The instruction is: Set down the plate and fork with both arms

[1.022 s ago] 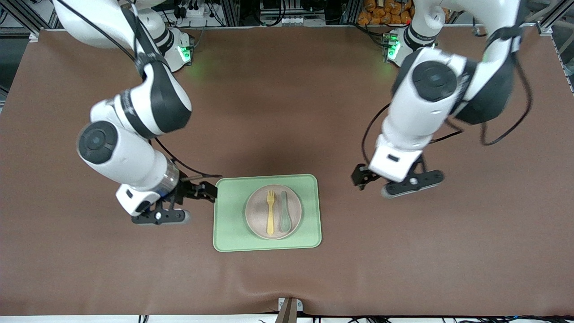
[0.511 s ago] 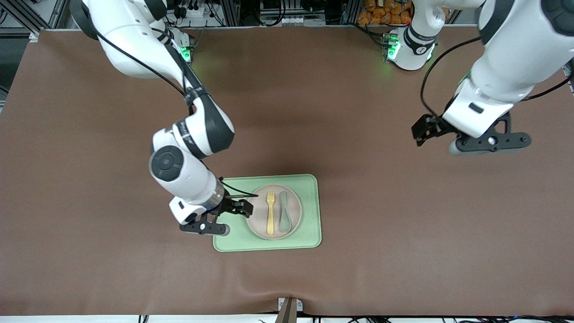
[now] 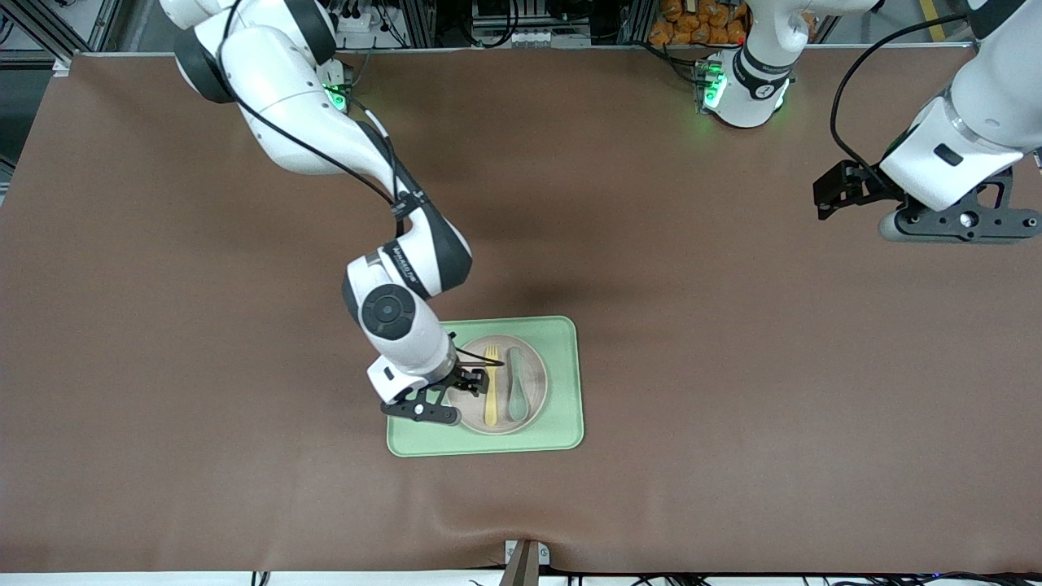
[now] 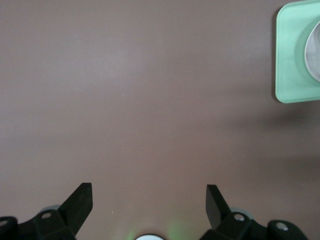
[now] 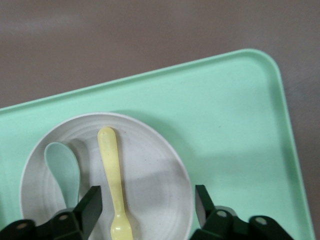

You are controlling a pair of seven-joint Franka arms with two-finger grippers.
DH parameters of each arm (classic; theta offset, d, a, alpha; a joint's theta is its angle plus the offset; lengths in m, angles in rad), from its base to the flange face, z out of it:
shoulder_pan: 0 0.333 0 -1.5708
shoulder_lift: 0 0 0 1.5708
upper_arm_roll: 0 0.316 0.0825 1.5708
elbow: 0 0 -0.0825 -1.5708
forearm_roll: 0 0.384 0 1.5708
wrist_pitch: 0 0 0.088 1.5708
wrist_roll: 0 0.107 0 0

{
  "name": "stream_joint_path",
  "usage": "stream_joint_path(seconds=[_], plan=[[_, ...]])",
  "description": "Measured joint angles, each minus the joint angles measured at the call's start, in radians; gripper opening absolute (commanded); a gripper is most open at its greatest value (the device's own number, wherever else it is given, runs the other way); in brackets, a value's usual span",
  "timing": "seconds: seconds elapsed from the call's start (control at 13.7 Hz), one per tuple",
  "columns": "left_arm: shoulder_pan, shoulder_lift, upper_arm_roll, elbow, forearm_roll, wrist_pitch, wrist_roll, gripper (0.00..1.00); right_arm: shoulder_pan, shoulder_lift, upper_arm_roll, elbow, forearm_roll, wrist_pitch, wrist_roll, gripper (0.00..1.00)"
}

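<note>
The off-white plate (image 3: 533,370) sits on the light-green tray (image 3: 485,439). The pale-yellow fork (image 3: 491,391) lies in the plate beside a grey-green spoon (image 3: 518,389). My right gripper (image 3: 431,407) hangs over the plate's rim at the side toward the right arm's end. In the right wrist view it (image 5: 146,204) is open and empty, its fingers straddling the fork (image 5: 112,170) and part of the plate (image 5: 160,195). My left gripper (image 3: 948,224) is open and empty over bare table at the left arm's end. The left wrist view (image 4: 147,200) shows the same.
The brown table cloth (image 3: 733,391) covers the whole table. The spoon (image 5: 62,170) lies close beside the fork in the plate. The left wrist view shows only a corner of the tray (image 4: 295,65) and a sliver of the plate (image 4: 315,55).
My right gripper has moved from beside the tray to over the plate. My left arm has swung away from the tray toward its own end of the table.
</note>
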Motion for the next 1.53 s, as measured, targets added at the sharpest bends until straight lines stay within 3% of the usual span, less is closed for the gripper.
stream_joint_path(seconds=[0.51,1.02,1.53], plan=[[0.047,-0.06,0.0,-0.077,-0.002,-0.028,0.084,1.0,0.077,0.052,-0.024,0.022,-0.075,-0.005,0.029,0.62],[0.108,-0.097,0.0,-0.085,-0.082,0.032,0.025,1.0,0.096,0.056,-0.025,0.023,-0.082,-0.013,0.028,0.6],[0.145,-0.132,-0.006,-0.095,-0.088,0.026,0.027,1.0,0.101,0.066,-0.023,0.023,-0.082,-0.04,0.028,0.58]])
